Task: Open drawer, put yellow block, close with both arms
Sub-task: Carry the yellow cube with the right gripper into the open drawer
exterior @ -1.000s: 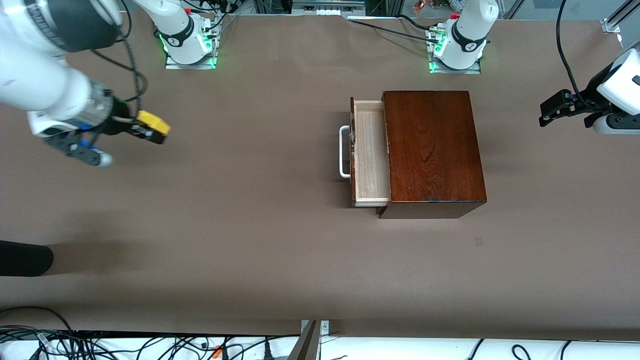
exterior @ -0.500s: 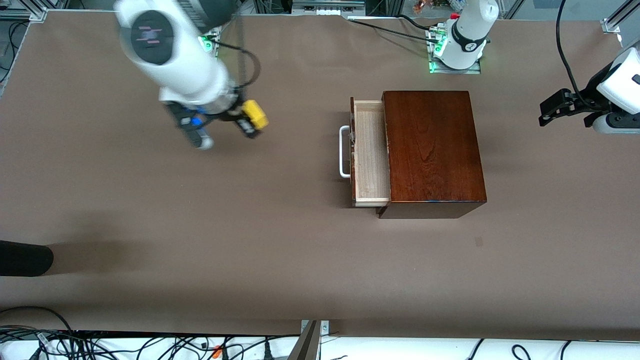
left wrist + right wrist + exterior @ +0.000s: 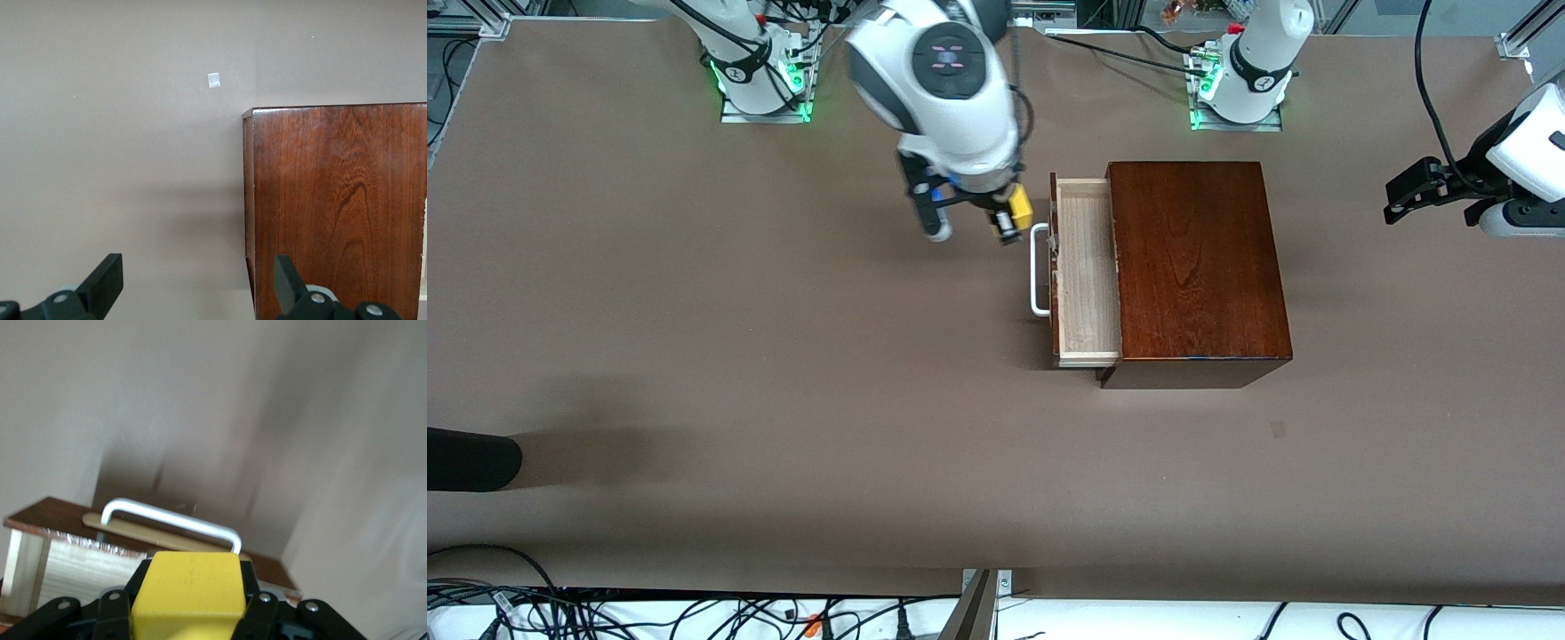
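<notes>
- One small bright-yellow cube (image 3: 1020,210) sits pinched between the closed black fingers of the right gripper (image 3: 1009,218), up in the air just short of the white U-shaped handle (image 3: 1039,270), upper middle of the front view.
- It looks light and rigid, a plain solid block with flat faces; I'd guess the smooth sides could slip, so the squeeze across two opposite faces, as seen in the right wrist view (image 3: 188,593), seems the sensible hold.
- A cube has no long axis to speak of; its faces sit roughly square to the fingers.
- The pale-wood-lined drawer (image 3: 1087,271) stands pulled out from the glossy dark reddish-brown wooden box (image 3: 1196,267), its opening facing up, its front toward the right arm's end of the table.
- The drawer's long axis runs up and down the front view, the handle parallel to it.
- The left gripper (image 3: 1414,191) waits at the frame's right edge, over bare table; its jaws stand wide apart and empty in the left wrist view.
</notes>
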`<action>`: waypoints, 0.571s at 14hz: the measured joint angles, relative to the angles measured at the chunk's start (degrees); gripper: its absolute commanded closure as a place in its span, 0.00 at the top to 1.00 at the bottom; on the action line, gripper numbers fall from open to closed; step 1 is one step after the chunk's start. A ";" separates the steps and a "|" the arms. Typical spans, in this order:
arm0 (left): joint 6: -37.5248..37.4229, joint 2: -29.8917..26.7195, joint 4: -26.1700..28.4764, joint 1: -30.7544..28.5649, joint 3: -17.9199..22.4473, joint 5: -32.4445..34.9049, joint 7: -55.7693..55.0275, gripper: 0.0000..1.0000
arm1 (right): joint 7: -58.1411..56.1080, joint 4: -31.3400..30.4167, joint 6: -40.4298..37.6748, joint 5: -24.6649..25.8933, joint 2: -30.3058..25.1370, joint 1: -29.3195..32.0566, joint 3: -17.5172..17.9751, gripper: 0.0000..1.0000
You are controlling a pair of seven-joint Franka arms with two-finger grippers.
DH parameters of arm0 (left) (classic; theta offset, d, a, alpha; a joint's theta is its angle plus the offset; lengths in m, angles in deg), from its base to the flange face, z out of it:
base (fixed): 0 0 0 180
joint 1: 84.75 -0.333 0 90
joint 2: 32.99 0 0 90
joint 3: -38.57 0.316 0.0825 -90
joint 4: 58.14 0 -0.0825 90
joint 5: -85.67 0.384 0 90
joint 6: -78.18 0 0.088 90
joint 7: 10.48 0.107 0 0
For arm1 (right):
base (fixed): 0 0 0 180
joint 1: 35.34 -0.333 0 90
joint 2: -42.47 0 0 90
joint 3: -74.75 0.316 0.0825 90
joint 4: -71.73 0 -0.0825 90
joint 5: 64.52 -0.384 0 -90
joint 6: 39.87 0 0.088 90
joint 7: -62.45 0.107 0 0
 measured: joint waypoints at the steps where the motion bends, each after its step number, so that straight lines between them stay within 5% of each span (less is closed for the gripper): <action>1: 0.00 0.00 0.00 0.01 -0.01 0.00 0.00 1.00 | 2.46 2.18 0.81 0.43 2.23 -1.23 -0.09 0.00; 8: 0.00 -0.04 -0.01 0.01 -0.04 0.00 0.00 1.00 | 14.73 5.66 10.01 0.79 9.19 -3.62 -0.47 0.00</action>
